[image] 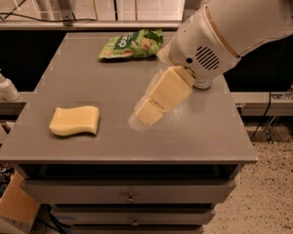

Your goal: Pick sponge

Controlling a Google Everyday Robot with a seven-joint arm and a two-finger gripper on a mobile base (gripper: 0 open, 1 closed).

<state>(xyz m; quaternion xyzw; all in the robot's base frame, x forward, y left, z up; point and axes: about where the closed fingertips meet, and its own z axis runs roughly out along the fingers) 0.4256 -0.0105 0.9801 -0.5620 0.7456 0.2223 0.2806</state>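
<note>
A pale yellow sponge lies on a flat, plain grey table. The gripper, padded in nearly the same pale yellow, hangs over the middle of the tabletop, to the right of the sponge and apart from it. It hangs from a glossy white arm ringed with a thin tan band and dotted with a small patch of dark vent holes. At the table's far edge lies a bright green snack bag with white lettering and pale food pictures. The drawers below are grey with small metal knobs. The floor is beige, speckled dark. A white pump bottle stands at left.
</note>
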